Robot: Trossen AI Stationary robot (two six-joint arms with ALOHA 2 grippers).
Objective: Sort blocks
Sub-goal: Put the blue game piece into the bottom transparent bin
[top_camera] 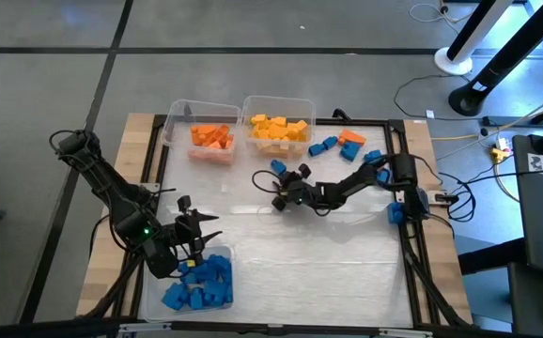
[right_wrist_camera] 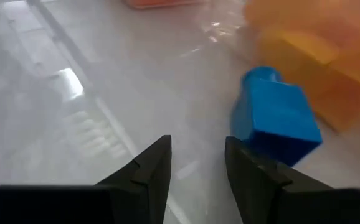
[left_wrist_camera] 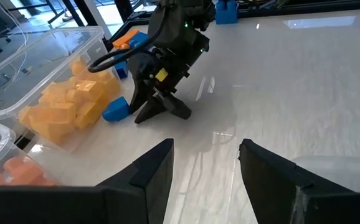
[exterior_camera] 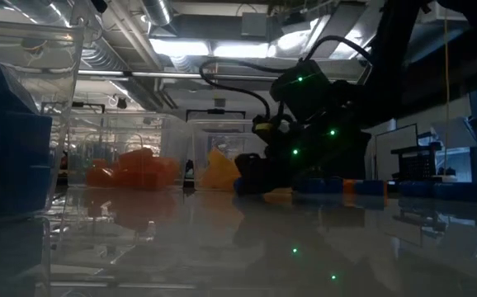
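Observation:
A lone blue block (top_camera: 278, 167) lies on the white table just in front of the yellow bin (top_camera: 278, 101). My right gripper (top_camera: 276, 195) stands low over the table beside it, open. In the right wrist view the block (right_wrist_camera: 276, 121) lies just past one fingertip and nothing lies between the fingers (right_wrist_camera: 195, 155). Whether that fingertip touches the block, I cannot tell. My left gripper (top_camera: 201, 239) hangs open and empty at the near left, over the bin (top_camera: 154, 293) of blue blocks (top_camera: 201, 284). More loose blue and orange blocks (top_camera: 339, 143) lie at the far right.
An orange-filled bin (top_camera: 206, 131) stands left of the yellow one at the table's far edge. Another blue block (top_camera: 395, 214) lies by the right arm's base. The table's middle and near right are bare white surface (top_camera: 328, 263). A black frame (top_camera: 412, 253) rims the table.

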